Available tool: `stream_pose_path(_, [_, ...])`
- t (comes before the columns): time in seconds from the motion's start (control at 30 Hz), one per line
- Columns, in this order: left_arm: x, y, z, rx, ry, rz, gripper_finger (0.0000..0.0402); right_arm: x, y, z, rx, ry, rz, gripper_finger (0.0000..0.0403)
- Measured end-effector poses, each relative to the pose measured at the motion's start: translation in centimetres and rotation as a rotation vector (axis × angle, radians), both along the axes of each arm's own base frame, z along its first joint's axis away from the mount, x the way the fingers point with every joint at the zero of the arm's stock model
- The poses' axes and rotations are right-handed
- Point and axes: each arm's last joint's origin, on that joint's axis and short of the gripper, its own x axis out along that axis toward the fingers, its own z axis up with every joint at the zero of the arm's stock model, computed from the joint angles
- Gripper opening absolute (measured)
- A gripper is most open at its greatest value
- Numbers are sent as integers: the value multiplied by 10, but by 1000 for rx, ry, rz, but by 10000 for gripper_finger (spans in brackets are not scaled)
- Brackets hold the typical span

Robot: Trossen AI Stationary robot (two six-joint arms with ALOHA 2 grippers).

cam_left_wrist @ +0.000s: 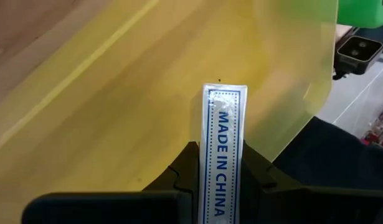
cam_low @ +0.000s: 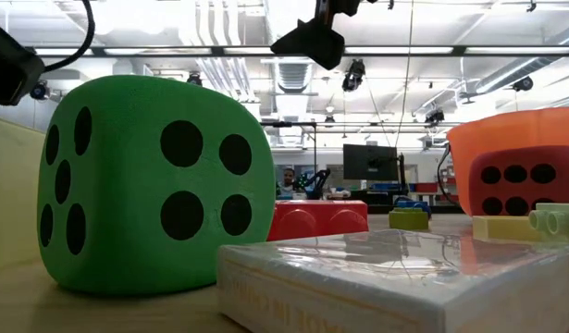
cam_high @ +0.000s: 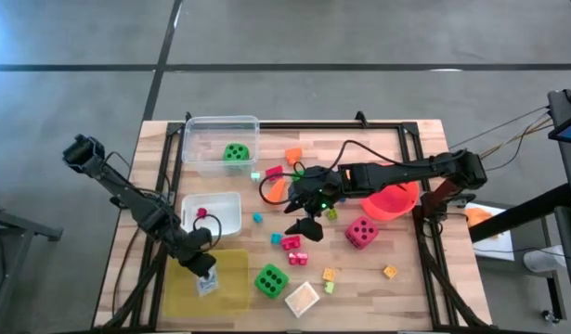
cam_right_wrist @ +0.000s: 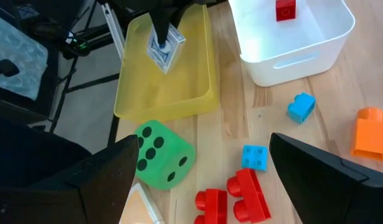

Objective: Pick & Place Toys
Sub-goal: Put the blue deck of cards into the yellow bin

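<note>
Dangling over the yellow tray point(cam_right_wrist: 163, 93), a small card pack point(cam_left_wrist: 225, 152) printed "MADE IN CHINA" sits pinched edge-on in the left gripper point(cam_left_wrist: 221, 168). Mid-table, the right gripper point(cam_high: 304, 225) hangs with jaws spread wide and empty above red blocks point(cam_right_wrist: 235, 196), near a green die point(cam_right_wrist: 161, 154).

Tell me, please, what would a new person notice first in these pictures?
Probably the big green die near the table's front edge; it fills much of the low view. Next, the left gripper shut on a small card pack printed MADE IN CHINA, above the yellow tray. In the middle, the right gripper hangs open over red blocks, with a pink die and orange bucket beside it.
</note>
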Motion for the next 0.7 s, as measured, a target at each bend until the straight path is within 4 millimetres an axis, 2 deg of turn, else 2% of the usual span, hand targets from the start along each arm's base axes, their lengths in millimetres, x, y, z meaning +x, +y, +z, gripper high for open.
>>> stream_pose_path(0.17, [3,-3,-5,-1,39,30,50,0,0,0,-13,-6,8,357])
stream_pose_path(0.27, [9,-9,-8,9,66,-18,50,0,0,0,-17,-8,10,357])
stream_pose_path(0.47, [20,-15,-8,36,24,-89,50,0,0,0,-20,-9,13,357])
stream_pose_path(0.7, [24,-16,-12,60,-38,-150,50,0,0,0,-22,-11,15,357])
